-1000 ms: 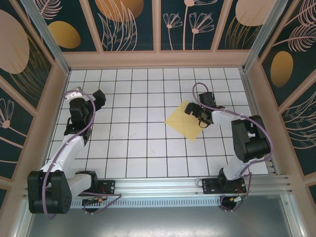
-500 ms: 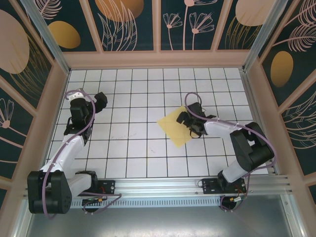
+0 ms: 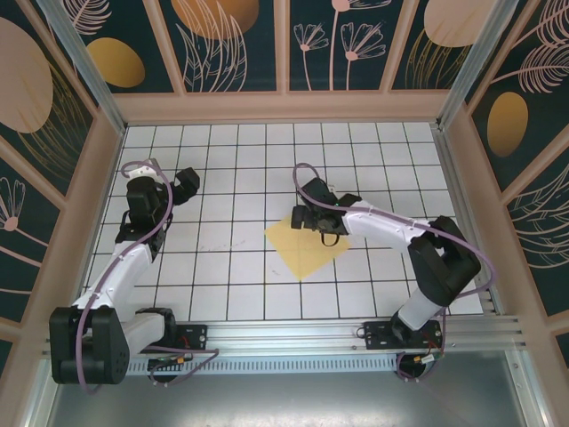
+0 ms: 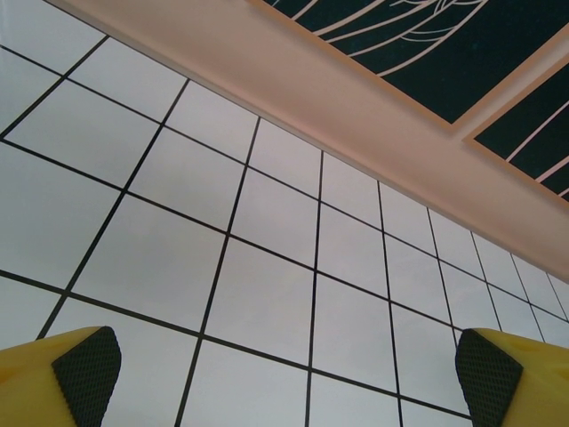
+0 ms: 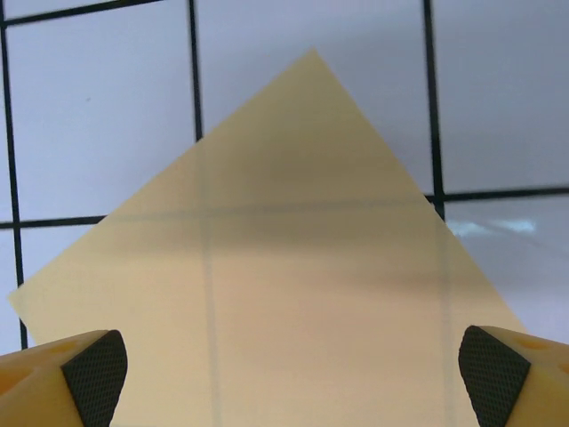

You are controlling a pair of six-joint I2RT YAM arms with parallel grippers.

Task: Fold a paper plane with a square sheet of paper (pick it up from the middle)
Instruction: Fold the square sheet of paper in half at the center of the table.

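Across the white, black-gridded table (image 3: 231, 178), walled on three sides by floral panels, we see both black-and-white arms reaching out from the near edge. Around the middle of the table, a little towards the right edge, the thin, bright yellow square sheet of paper (image 3: 302, 253) lies flat and unfolded, turned like a diamond with one corner towards the far edge. The right gripper (image 3: 311, 218) hangs over that far corner, jaws spread wide; from the wrist its black pads flank the square sheet of paper (image 5: 293, 267) with nothing pinched between them, though we cannot tell whether they touch it. The left gripper (image 3: 182, 182) sits well apart near the left edge, also released, over bare tiles (image 4: 284, 365). We judge the pick-up not yet made. The sheet is light and flush with a smooth surface, so closing fingers could skid it sideways or buckle it instead of lifting it. A pinch near the corner, not the middle, would probably let it droop and crease wrongly.
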